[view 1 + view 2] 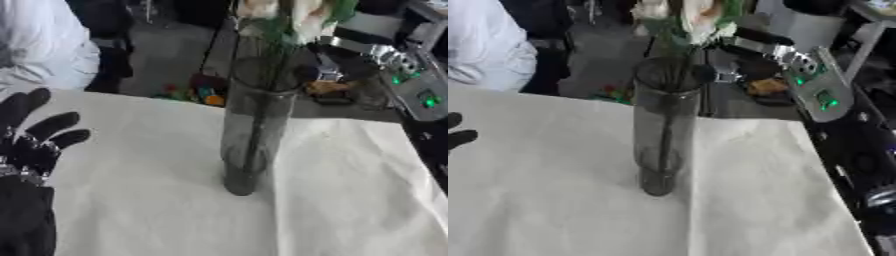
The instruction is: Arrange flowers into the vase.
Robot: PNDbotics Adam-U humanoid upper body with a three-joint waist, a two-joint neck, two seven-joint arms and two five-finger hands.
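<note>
A tall dark glass vase (254,130) stands upright in the middle of the white table. A green stem runs down inside it, and cream-white flowers (689,17) with green leaves stick out above the rim. My right arm (815,85) comes in from the upper right, silver with green lights. Its hand (719,72) is level with the vase's rim, just to the right of it; whether it holds the stem is too blurred to tell. My left hand (31,145) rests open at the lower left, fingers up, well away from the vase.
The white-covered table (131,200) ends at its right edge near my right arm. Behind the far edge lie small colourful things (197,92) and an orange-brown thing (328,89). A person in white (44,45) stands at the upper left.
</note>
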